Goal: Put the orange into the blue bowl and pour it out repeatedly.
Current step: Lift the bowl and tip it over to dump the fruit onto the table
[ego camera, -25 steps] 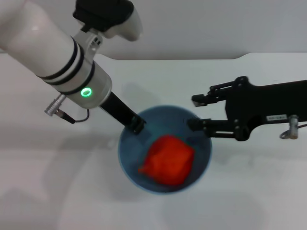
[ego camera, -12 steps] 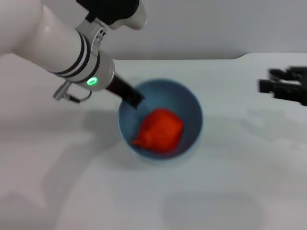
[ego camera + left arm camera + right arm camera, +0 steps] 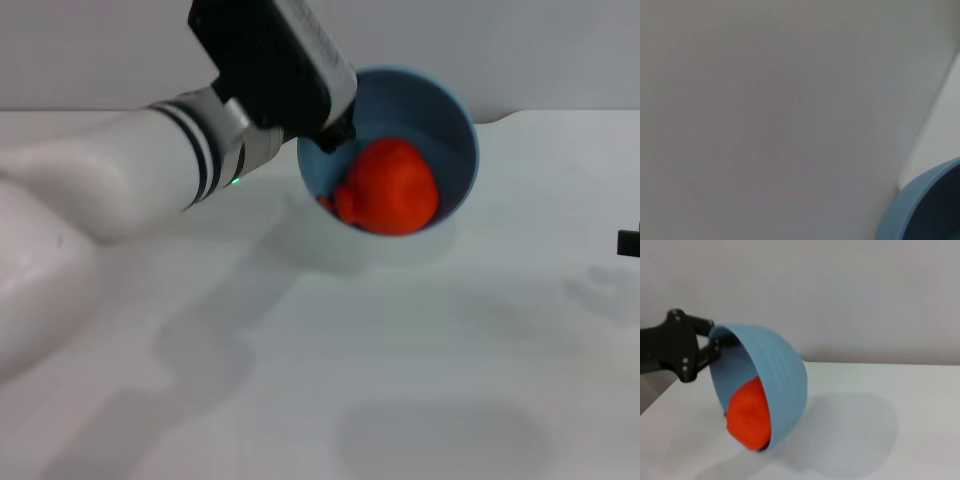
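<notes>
My left gripper [image 3: 334,134] is shut on the rim of the blue bowl [image 3: 445,108] and holds it off the white table, tipped steeply on its side. The orange [image 3: 396,187] lies inside against the bowl's lower rim. In the right wrist view the tilted bowl [image 3: 777,371] shows from the side, with the orange [image 3: 747,413] bulging at its lowest edge and the left gripper [image 3: 714,343] clamped on the upper rim. A curve of the bowl's rim [image 3: 912,206] fills a corner of the left wrist view. Only a dark tip of my right gripper [image 3: 631,241] shows at the right edge.
The white table [image 3: 400,360] spreads below the bowl, carrying the shadows of the bowl and the arm. A pale wall [image 3: 840,290] rises behind the table's far edge.
The left arm has lifted the bowl off the table, carried it farther back and tipped it, and the orange has rolled to the lower rim. The right gripper has pulled away to the right edge.
</notes>
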Controlling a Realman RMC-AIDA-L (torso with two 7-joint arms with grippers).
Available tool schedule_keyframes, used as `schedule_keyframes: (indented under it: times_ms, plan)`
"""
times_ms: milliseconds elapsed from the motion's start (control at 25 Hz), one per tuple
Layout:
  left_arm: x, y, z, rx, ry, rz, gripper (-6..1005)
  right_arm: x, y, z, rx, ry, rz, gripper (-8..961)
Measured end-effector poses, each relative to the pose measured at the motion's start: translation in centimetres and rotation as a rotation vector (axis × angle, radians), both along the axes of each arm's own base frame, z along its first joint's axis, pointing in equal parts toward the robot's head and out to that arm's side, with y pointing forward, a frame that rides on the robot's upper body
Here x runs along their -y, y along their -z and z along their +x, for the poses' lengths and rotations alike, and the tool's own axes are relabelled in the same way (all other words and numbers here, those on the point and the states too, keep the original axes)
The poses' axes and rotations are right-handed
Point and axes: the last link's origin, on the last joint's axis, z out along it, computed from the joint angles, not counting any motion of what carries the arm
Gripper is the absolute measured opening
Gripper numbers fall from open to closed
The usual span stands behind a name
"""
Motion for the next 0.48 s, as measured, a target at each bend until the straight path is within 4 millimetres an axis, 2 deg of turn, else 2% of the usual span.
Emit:
schedule_keyframes:
  times_ms: [120, 320, 480]
  plan:
    - [0.8, 1.1, -1.1, -0.085, 0.226, 0.094, -2, 0.3, -0.2, 0.2, -0.009, 0.01, 0.005, 464]
    - [2.9, 4.3, -3.7, -0.277, 0.508, 0.19, -1, 0.5, -0.2, 0.2, -0.02, 0.007, -0.004, 465]
    - [4.2, 4.9, -4.2, -0.313, 0.646, 0.296, -2, 0.5, -0.1, 0.1, -0.023, 0.005, -0.006, 460]
